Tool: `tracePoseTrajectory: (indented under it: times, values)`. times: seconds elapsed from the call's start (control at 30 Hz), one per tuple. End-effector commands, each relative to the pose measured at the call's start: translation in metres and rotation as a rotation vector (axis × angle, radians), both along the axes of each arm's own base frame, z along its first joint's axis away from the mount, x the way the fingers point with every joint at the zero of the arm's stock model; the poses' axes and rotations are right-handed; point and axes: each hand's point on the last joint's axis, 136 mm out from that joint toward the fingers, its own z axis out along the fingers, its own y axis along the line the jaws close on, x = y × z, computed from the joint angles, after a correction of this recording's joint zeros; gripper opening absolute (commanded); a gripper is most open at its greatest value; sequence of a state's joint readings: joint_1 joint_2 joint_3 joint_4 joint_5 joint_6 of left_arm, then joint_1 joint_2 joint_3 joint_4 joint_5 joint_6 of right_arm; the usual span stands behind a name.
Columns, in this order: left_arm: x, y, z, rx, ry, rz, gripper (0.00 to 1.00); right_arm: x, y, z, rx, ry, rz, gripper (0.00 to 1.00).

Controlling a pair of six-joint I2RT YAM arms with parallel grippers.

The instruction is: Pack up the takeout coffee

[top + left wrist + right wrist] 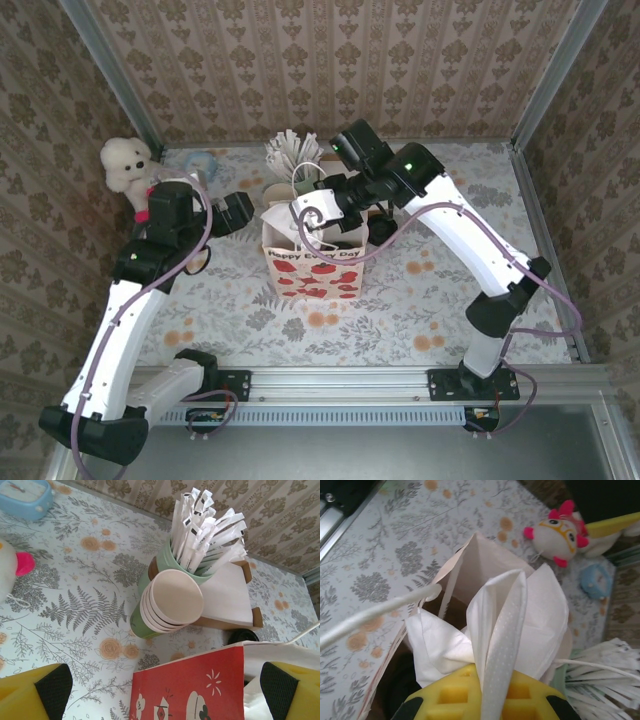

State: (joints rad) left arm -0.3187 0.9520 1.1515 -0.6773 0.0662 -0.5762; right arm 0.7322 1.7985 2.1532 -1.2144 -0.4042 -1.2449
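Observation:
The paper bag (312, 268), printed with red strawberries, stands open mid-table. My right gripper (318, 208) hangs over its mouth, shut on a bunch of white napkins (520, 610) that droop into the bag's opening (475, 565). My left gripper (235, 212) is at the bag's left side, open, its yellow fingers (35, 687) spread wide with the bag's red wall (190, 690) in the view between them. The takeout coffee is hidden. A dark round shape (243, 636) peeks past the bag's rim; I cannot tell what it is.
Behind the bag stand a stack of cream-lined cups (170, 602), a green cup of wrapped straws (200, 530) and a wooden napkin holder (230, 595). A white plush toy (125, 165) and a blue clock (22, 497) sit back left. The bag's rope handle (380, 612) sticks out.

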Motion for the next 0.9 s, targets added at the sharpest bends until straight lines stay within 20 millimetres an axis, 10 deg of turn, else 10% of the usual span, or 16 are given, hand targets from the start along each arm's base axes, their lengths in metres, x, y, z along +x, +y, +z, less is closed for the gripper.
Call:
tracePoseTrajectory:
  times: [0.0, 0.5, 0.87]
  values:
    - [-0.007, -0.006, -0.003, -0.026, 0.015, -0.043, 1.00, -0.016, -0.003, -0.014, -0.065, 0.066, 0.061, 0.03]
    - [-0.020, 0.020, -0.044, 0.014, 0.122, 0.092, 1.00, 0.017, 0.040, -0.052, -0.079, 0.074, 0.052, 0.12]
    - [-0.011, 0.020, -0.047, 0.013, 0.127, 0.116, 1.00, 0.025, 0.043, -0.053, -0.086, 0.026, 0.026, 0.36]
